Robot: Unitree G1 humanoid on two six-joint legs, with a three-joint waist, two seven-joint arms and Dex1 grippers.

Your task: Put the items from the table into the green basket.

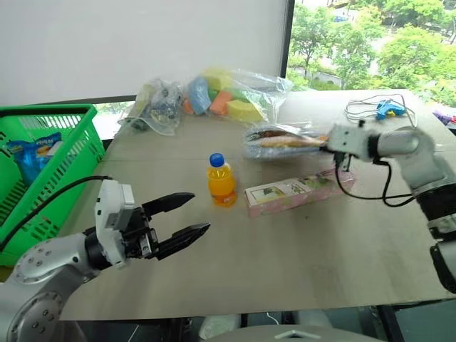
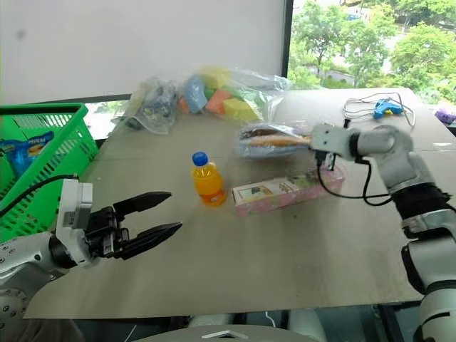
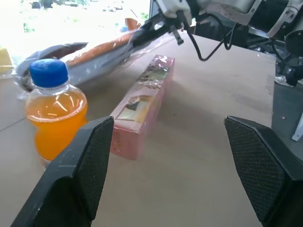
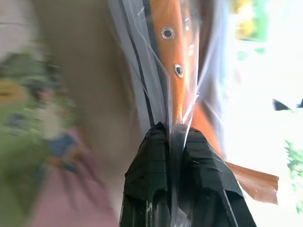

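A: Starting at the far left, what's in the green basket (image 1: 68, 153)?

B: It sits well left of the orange bottle (image 1: 221, 180), off the tabletop's (image 1: 285, 263) left edge. A blue snack bag (image 1: 32, 153) lies inside, but none of the three items is in it, so I'd judge the task barely begun.

A: And the left end effector (image 1: 189, 217)?

B: Released, fingers spread with nothing between them, hovering just left of the bottle and nearer the robot (it seems to be reaching rather than waiting).

A: The bottle itself?

B: Upright, blue cap on, near the middle of the tabletop. Just right of it lies the pink box (image 1: 296, 191), flat, untouched.

A: Further right?

B: The wrapped shoe (image 1: 281, 140) lies behind the box, right of the bottle and farther from the robot. The right end effector (image 4: 171, 137) is clenched on the clear plastic wrap at the shoe's right end; the wrist view shows film pinched between the fingertips. Whether the shoe has left the tabletop, I cannot tell.

A: So what's left?

B: Everything, as I read it: the shoe must be carried across to the basket, then bottle and box. The bags of foam blocks (image 1: 214, 96) behind the bottle stay put.
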